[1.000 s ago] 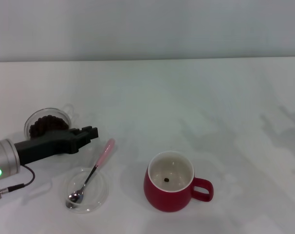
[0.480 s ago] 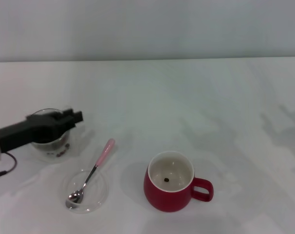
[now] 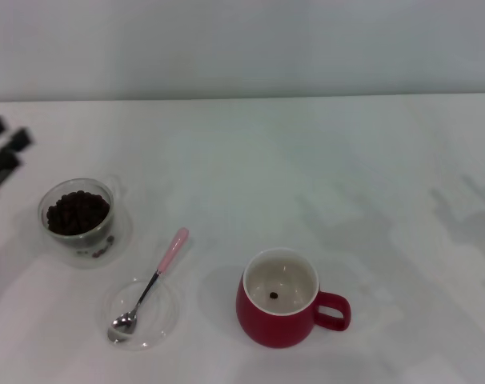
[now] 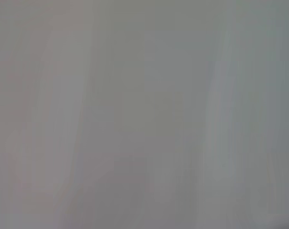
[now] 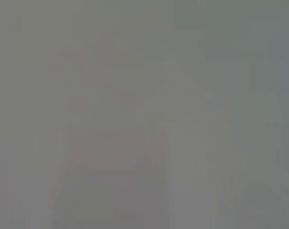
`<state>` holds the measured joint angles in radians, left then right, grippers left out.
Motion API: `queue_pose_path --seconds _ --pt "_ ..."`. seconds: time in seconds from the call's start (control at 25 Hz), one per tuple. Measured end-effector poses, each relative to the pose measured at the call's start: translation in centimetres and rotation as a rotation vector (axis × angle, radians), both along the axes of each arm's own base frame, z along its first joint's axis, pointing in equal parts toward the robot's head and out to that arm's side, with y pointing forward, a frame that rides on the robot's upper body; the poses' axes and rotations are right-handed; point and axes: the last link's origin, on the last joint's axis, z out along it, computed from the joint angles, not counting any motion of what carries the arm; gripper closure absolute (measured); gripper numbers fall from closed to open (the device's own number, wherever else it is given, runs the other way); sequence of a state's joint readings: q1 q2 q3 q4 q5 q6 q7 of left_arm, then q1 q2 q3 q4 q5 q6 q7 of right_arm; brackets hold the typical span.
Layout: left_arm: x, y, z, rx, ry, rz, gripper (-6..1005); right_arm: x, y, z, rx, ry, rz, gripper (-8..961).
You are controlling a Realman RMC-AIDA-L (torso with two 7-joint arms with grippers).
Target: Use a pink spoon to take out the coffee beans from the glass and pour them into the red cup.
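1. Pulled back, my left gripper (image 3: 2,156) now sits at the far left edge, clear of the glass (image 3: 78,218); its fingers are part open.
2. Coffee beans (image 3: 78,212) fill the glass.
3. Pink spoon (image 3: 149,284) rests on a clear dish (image 3: 141,313).
4. Red cup (image 3: 284,298) stands rightward, one bean inside.

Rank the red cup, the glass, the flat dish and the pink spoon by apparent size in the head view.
1. red cup
2. glass and flat dish: similar footprint, not ranked
3. pink spoon: long but thinnest
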<state>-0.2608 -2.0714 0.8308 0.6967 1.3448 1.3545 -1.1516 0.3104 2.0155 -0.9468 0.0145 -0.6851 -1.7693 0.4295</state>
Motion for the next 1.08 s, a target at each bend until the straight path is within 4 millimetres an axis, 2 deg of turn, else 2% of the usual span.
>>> queue_pose_path --seconds 0.12,0.4,0.56,0.84,1.08 --pt "-1.7 -1.7 1.6 0.154 0.023 0.014 555 0.0 -0.2 -0.1 -0.006 -0.001 0.001 287" --pt "-6.6 -5.9 3.6 0.459 0.058 0.183 555 0.1 -0.4 -0.2 -0.007 0.001 -0.003 287" --pt "-8.6 -7.4 4.0 0.57 0.086 0.281 555 0.1 -0.5 -0.1 -0.005 0.0 0.003 287" --pt "-9.8 -7.9 3.5 0.673 0.113 0.368 555 -0.1 -0.3 -0.3 0.006 -0.034 0.012 287" --pt "-9.5 -6.8 2.8 0.753 0.135 0.401 555 -0.3 -0.1 -0.3 0.017 -0.053 0.017 287"
